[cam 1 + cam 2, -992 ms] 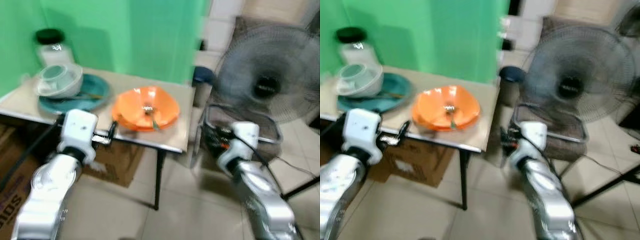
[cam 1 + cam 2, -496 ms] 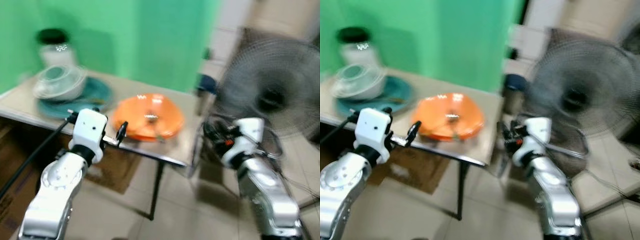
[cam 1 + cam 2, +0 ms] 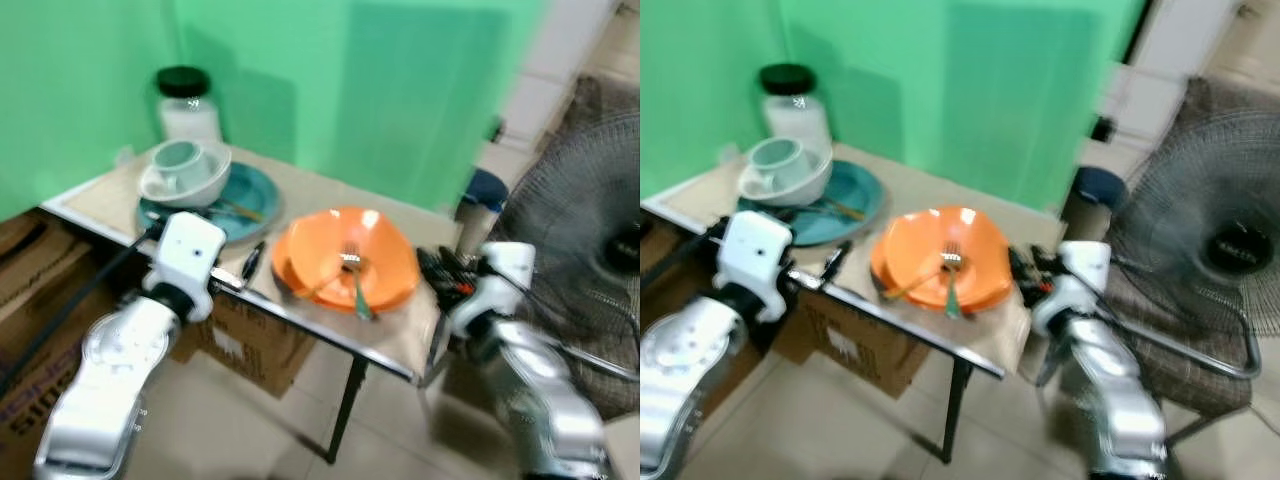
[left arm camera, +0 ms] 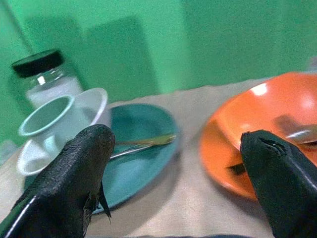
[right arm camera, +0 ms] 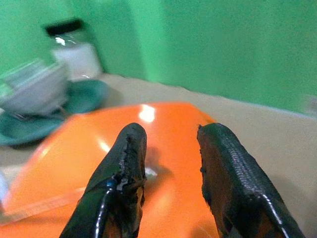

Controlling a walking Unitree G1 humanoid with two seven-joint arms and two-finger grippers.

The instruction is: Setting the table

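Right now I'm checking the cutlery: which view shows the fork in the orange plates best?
The right eye view: the fork lies whole across the orange plates, tines away from the robot. The left eye view shows it too, more blurred. The left wrist view catches only its blurred end; the right wrist view barely shows it.

Your two arms are silver with white wrist housings; a black cable trails behind the left gripper (image 3: pixel 251 262), whose textured black fingers (image 4: pixel 74 178) look rubbery, perhaps.
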